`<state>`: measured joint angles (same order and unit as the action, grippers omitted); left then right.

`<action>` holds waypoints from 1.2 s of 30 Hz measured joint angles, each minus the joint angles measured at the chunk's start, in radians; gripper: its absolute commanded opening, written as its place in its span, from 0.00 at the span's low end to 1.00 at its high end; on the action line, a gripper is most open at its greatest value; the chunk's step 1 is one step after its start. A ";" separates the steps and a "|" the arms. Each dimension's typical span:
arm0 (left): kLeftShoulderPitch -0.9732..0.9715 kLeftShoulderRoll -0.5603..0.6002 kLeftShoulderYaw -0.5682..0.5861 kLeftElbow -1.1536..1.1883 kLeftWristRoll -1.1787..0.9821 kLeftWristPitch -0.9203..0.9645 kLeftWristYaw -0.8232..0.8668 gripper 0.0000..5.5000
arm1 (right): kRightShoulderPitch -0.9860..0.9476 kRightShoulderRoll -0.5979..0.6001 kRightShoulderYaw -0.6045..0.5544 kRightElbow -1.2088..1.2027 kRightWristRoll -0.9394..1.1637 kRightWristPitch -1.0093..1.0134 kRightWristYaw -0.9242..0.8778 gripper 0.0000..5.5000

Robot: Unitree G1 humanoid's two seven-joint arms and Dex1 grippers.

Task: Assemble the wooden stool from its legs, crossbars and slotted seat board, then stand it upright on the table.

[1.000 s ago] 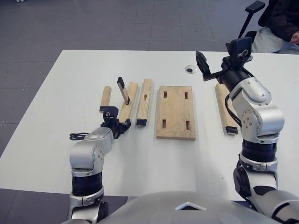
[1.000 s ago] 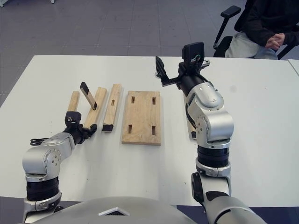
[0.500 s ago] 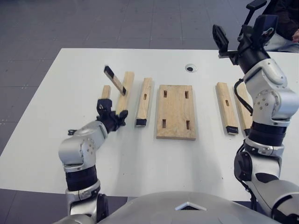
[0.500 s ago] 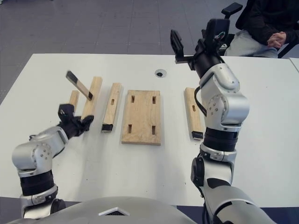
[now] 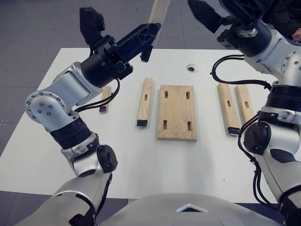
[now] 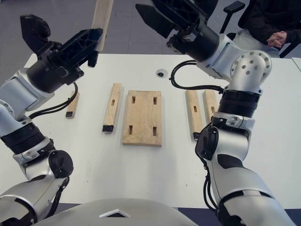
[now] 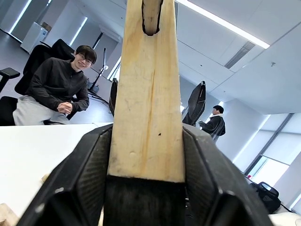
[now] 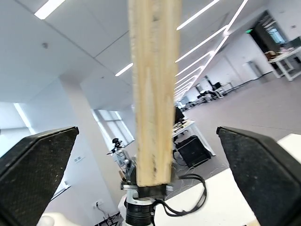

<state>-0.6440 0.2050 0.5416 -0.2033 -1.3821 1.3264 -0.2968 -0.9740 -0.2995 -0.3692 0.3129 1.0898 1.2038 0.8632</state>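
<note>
My left gripper [image 5: 141, 40] is raised high above the table's back left, shut on a wooden leg [image 5: 159, 12] that points straight up. In the left wrist view the leg [image 7: 149, 94] sits clamped between both fingers [image 7: 80, 188]. Level with it hangs my right gripper [image 6: 155, 12], open and facing the leg, with nothing held; in its wrist view the leg [image 8: 154, 94] stands beyond the wide-spread fingers [image 8: 37, 169]. The slotted seat board [image 5: 177, 112] lies flat mid-table. Left of it lie another leg [image 5: 145, 101] and a short crossbar [image 5: 105, 98].
Two more wooden pieces [image 5: 226, 113] [image 5: 244, 102] lie side by side right of the board. A cable hole [image 5: 191, 68] sits near the white table's [image 5: 141, 160] far edge. An office chair stands behind the far right corner.
My left arm swung up from the table, carrying the leg from a low tilt to upright and high. The right arm rose and turned its open gripper toward the leg.
</note>
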 measured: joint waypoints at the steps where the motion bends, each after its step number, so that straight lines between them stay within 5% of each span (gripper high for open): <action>1: 0.001 0.001 -0.007 0.001 -0.021 -0.008 0.009 0.37 | 0.000 0.002 0.001 -0.001 0.007 0.000 0.000 1.00; 12: 0.028 0.017 -0.171 -0.003 -0.148 -0.126 0.072 0.37 | -0.010 0.053 0.051 0.008 0.013 -0.015 -0.008 1.00; 29: 0.095 0.082 -0.279 -0.019 -0.214 -0.244 0.096 0.37 | -0.103 0.096 -0.018 0.176 0.099 0.113 -0.093 0.43; 36: 0.096 0.109 -0.301 -0.018 -0.224 -0.254 0.065 0.37 | -0.102 0.110 -0.055 0.129 0.147 0.176 -0.194 0.43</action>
<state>-0.5478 0.3144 0.2405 -0.2215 -1.6064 1.0720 -0.2320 -1.0761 -0.1897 -0.4245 0.4422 1.2371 1.3793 0.6690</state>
